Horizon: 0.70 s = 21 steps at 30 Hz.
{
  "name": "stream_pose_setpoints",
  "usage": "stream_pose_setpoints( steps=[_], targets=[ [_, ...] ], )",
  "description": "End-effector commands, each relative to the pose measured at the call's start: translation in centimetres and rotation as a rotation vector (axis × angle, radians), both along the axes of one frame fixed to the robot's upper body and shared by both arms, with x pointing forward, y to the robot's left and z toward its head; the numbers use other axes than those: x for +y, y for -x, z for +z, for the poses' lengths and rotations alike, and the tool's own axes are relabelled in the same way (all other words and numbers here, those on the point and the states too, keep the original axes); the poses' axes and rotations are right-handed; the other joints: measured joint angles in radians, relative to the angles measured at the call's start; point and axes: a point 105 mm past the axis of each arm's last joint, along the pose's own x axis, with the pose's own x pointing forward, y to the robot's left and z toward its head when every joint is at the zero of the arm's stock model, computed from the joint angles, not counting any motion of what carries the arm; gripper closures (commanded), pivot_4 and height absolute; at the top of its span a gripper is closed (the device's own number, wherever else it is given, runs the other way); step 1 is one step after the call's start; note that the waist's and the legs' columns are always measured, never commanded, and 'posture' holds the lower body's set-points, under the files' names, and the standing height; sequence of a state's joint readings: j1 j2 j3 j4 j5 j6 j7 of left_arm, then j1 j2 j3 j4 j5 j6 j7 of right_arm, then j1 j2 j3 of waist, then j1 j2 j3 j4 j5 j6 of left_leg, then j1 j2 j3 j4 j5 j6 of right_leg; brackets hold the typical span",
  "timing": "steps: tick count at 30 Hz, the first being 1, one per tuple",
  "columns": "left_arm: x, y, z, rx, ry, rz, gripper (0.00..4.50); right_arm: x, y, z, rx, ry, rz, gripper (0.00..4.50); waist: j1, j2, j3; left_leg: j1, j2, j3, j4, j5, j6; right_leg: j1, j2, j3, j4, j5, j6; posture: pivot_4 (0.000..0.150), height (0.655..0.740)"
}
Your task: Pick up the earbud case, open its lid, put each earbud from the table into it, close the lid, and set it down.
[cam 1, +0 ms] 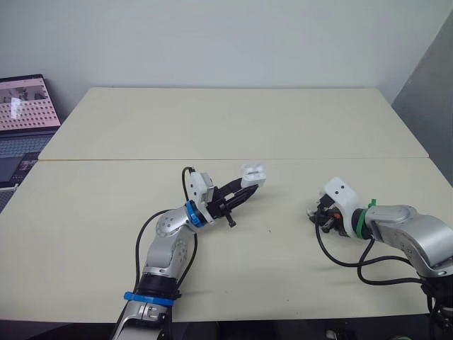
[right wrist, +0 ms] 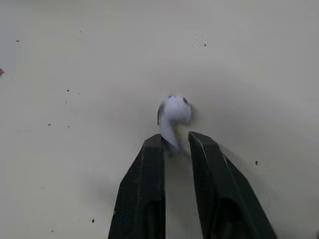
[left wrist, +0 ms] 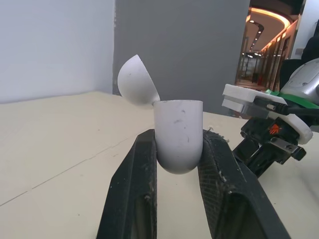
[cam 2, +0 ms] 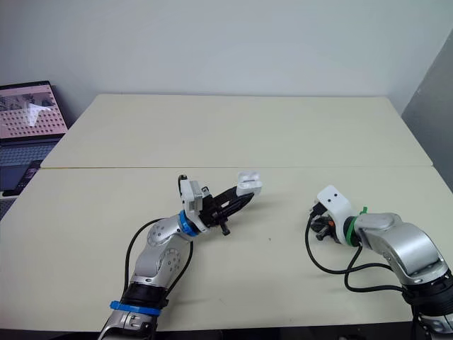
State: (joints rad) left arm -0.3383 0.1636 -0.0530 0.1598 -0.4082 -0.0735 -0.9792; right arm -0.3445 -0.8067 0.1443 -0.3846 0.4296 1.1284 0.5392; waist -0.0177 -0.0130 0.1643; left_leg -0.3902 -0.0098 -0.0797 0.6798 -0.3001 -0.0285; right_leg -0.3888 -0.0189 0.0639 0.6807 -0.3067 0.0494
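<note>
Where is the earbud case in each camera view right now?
Left eye view: earbud case near centre, lid open, held by the left hand.
Right eye view: near centre too, same grip.
Left wrist view: middle, between the fingers.
Right wrist view: an earbud ahead of the right hand instead.
Shared landmark: the right hand.

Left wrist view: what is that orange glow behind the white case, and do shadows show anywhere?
Left wrist view: the glow is curved ceiling lights beyond the grey wall; the earbud case, in the left claw, is evenly lit. Right wrist view: the earbud throws a soft shadow on the table. Left eye view: a laptop screen glows.
</note>
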Motion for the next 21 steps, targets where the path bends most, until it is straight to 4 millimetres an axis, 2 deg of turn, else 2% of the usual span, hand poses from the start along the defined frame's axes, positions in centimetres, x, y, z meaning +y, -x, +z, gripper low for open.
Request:
stream_pose_setpoints(
  steps=[1, 9, 16, 19, 21],
  targets=[
    [0.1, 0.1, 0.8, -0.048, 0.001, 0.001, 3.73, 0.3, -0.4, 0.4, -0.027, -0.023, 0.001, 3.48, 0.0, 0.0, 0.0, 0.0, 0.0, 0.0, 0.0, 0.0, 0.0, 0.0, 0.0, 0.0, 0.0, 0.0, 0.0, 0.15, 0.74],
    [0.3, 0.2, 0.4, -0.043, -0.006, 0.003, 3.73, 0.2, -0.6, 0.4, -0.046, 0.001, 0.026, 3.48, -0.004, 0.0, 0.0, 0.0, 0.0, 0.0, 0.0, 0.0, 0.0, 0.0, 0.0, 0.0, 0.0, 0.0, 0.0, 0.15, 0.74],
    [0.2, 0.0, 0.6, -0.047, -0.007, 0.004, 3.73, 0.0, -0.3, 1.4, -0.104, 0.06, 0.127, 3.48, -0.008, 0.0, 0.0, 0.0, 0.0, 0.0, 0.0, 0.0, 0.0, 0.0, 0.0, 0.0, 0.0, 0.0, 0.0, 0.15, 0.74],
    [0.2, -0.1, 0.7, -0.047, -0.007, 0.003, 3.73, -0.5, -0.3, 1.8, -0.114, 0.1, 0.163, 2.89, -0.008, 0.0, 0.0, 0.0, 0.0, 0.0, 0.0, 0.0, 0.0, 0.0, 0.0, 0.0, 0.0, 0.0, 0.0, 0.15, 0.74],
    [0.1, -0.1, 0.8, -0.048, -0.007, 0.002, 3.73, -0.4, -0.5, 2.1, -0.121, 0.087, 0.161, 2.19, -0.008, 0.0, 0.0, 0.0, 0.0, 0.0, 0.0, 0.0, 0.0, 0.0, 0.0, 0.0, 0.0, 0.0, 0.0, 0.15, 0.74]
  ],
)
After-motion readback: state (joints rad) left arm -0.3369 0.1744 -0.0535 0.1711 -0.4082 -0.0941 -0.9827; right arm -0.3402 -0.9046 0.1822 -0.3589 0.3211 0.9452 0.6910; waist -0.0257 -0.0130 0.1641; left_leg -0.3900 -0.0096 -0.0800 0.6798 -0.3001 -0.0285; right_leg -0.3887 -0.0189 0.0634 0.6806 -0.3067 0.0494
